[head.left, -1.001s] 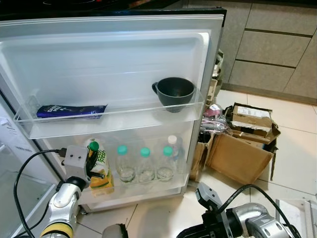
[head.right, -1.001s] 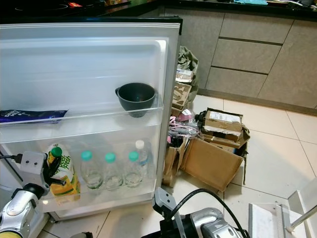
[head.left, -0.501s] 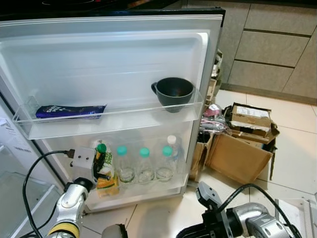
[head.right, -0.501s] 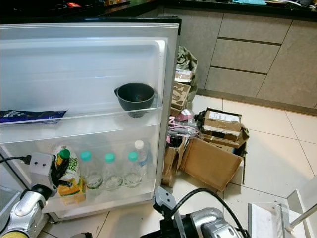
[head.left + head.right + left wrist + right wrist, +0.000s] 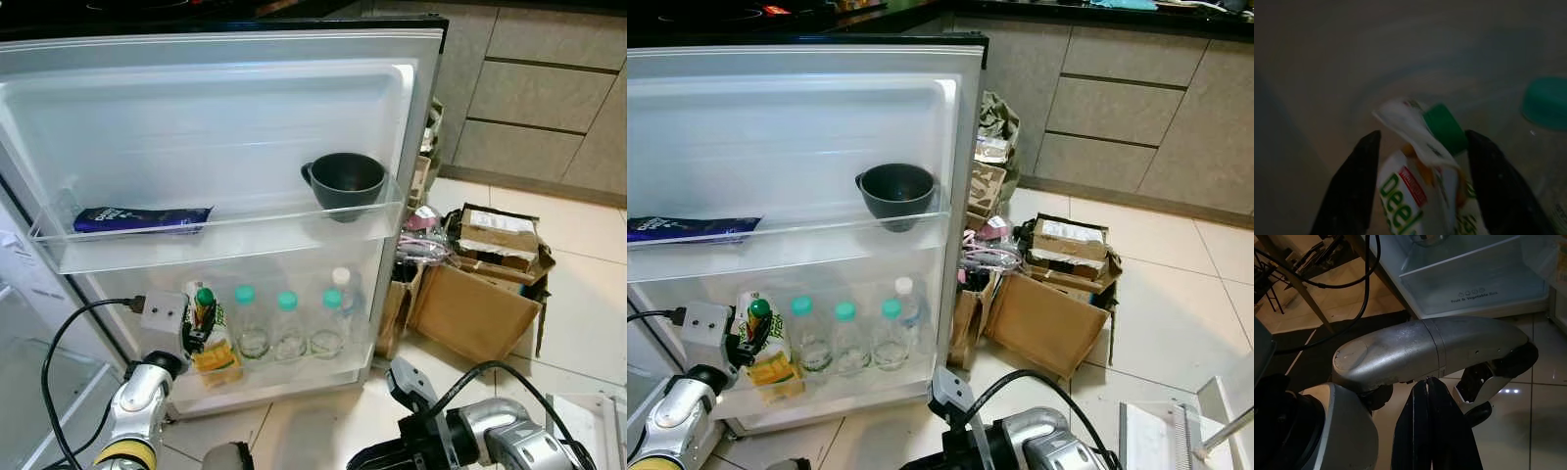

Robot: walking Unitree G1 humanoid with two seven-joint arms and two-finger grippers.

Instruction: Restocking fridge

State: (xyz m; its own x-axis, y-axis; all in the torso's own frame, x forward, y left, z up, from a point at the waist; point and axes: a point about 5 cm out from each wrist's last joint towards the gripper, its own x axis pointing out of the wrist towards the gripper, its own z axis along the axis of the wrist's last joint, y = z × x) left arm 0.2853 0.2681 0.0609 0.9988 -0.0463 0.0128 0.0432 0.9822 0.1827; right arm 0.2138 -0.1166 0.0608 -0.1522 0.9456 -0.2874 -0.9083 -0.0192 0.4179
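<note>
Lowered since a second ago, carton (image 5: 214,345) sits pinched by left gripper (image 5: 1420,147) beside bottles (image 5: 286,326); release only once seated upright.

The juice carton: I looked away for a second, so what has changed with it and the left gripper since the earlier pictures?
The left gripper has carried the juice carton right along the lower door shelf, closer to the water bottles, and lower into it. The fingers still flank it. The dark bowl, blue packet and right gripper stayed put.
</note>
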